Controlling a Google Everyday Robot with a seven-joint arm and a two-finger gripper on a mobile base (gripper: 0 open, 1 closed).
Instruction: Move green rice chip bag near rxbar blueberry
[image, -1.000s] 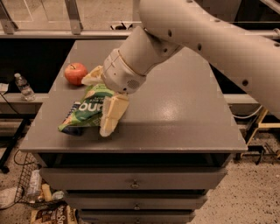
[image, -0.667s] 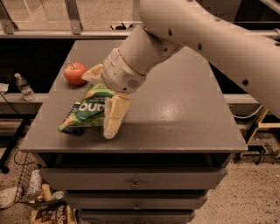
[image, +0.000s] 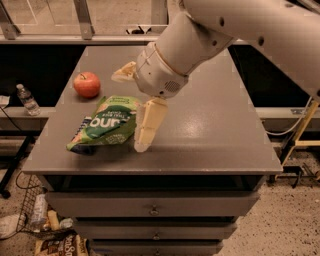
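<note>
Presently: green rice chip bag (image: 107, 125) near table (image: 215, 125) front-left edge; gripper (image: 128, 113) fingers (image: 150, 120) apart, one beside bag's right edge; apple (image: 86, 84) behind; open room rightward.

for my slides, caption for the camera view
claw beside the green bag on the table, apple behind

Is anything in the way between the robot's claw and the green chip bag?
No, nothing visible is. The gripper hangs open right over the green rice chip bag on the table, with one finger beside the bag's right edge. The apple sits behind the bag, out of the way.
</note>
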